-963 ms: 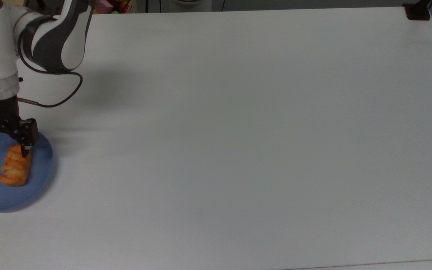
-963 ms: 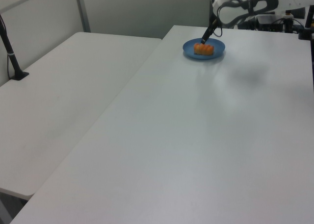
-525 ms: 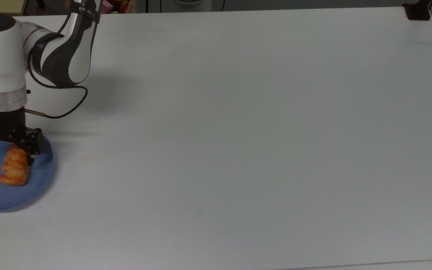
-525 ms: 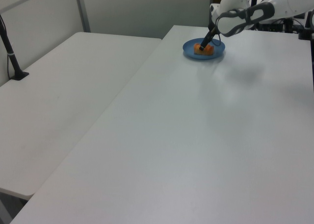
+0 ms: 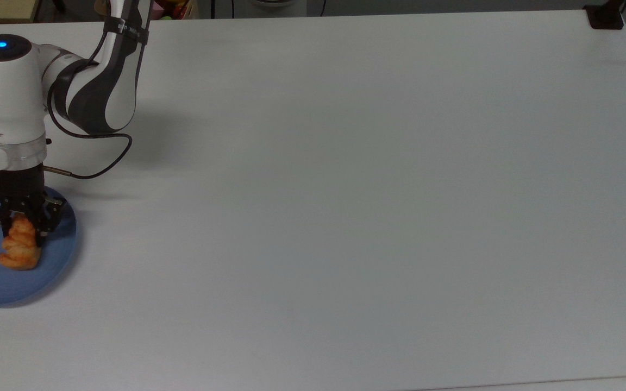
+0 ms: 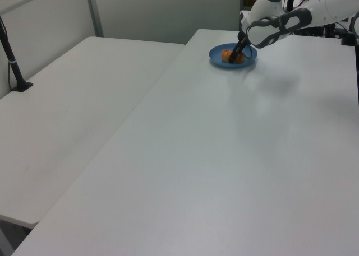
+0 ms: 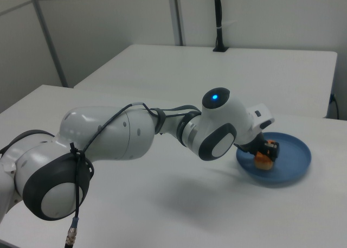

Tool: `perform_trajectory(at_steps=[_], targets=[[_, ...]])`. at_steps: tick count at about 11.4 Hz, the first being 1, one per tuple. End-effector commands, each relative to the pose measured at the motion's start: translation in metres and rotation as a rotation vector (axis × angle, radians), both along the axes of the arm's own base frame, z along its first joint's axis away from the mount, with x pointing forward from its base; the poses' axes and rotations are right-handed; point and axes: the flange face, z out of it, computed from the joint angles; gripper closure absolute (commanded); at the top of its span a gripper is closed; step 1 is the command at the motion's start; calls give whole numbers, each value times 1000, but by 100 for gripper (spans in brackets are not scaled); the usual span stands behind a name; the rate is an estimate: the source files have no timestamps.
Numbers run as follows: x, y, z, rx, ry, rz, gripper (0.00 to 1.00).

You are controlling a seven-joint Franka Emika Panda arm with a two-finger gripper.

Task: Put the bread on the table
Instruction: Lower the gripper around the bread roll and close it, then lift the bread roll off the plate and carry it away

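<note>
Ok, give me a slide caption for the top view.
Gripper closed around the bread on the blue plate.

The white table bears one thing — a blue plate.

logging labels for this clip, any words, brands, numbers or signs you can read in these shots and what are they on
None can be read.
Dark band on the white robot arm: pale marks in the top view, too small to read.
Small oblong golden-orange bread, round blue plate, large white table, black claw: no print visible.
Blue glow on the arm's wrist: a light, not a text.
</note>
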Motion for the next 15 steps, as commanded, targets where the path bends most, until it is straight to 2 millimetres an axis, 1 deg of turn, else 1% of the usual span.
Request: perform_trajectory(at_steps=[1,3,4,6,7,8,10,11,12,13,15], targets=[[2,3,2,9,-16,0,63],[-4,3,24,7,-25,-1,63],[-8,5,43,1,-34,0,62],[-20,18,85,0,-56,7,62],[-25,24,97,10,-46,12,62],[-30,37,123,32,-8,29,62],[-49,59,178,83,91,55,61],[-59,76,198,110,155,78,54],[-73,93,217,135,224,108,54],[-91,113,230,154,284,136,54],[-125,157,242,171,350,193,54]])
